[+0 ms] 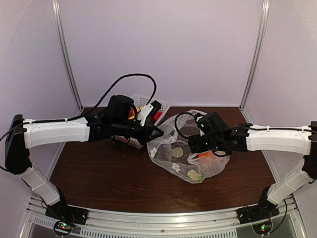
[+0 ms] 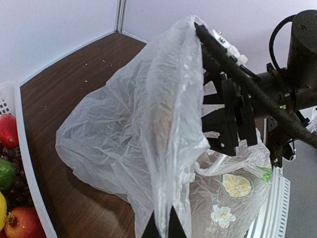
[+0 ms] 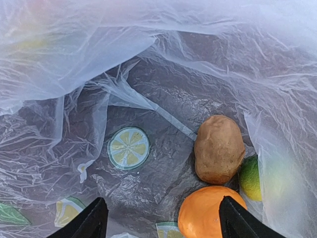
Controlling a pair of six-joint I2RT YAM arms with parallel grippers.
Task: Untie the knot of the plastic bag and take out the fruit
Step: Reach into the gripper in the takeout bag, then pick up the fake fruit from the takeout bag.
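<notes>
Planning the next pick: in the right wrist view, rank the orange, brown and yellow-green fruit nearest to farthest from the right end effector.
1. Orange fruit, bottom, right of centre.
2. Brown fruit, above it, and yellow-green fruit, right edge, part hidden: too close to call.

— How many arms?
— Two: a left arm (image 1: pixel 54 131) and a right arm (image 1: pixel 277 139). One table (image 1: pixel 99 173) under them.
— Bags?
— One plastic bag (image 1: pixel 168 148).
— And fruit inside it?
— Three that show: one brown fruit (image 3: pixel 219 148), one orange fruit (image 3: pixel 208 213) and one yellow-green fruit (image 3: pixel 251 178), partly hidden behind a fold of the bag.
— Any baskets?
— One white basket (image 1: pixel 148 101).
— What can you count in it?
— Only its edge shows clearly. Five things there: one red fruit (image 2: pixel 6 130), a second red fruit (image 2: pixel 22 223), one green fruit (image 2: pixel 5 173), one yellow fruit (image 2: pixel 2 208) and one bunch of dark grapes (image 2: pixel 17 186). So two red, and one of each other kind.
</notes>
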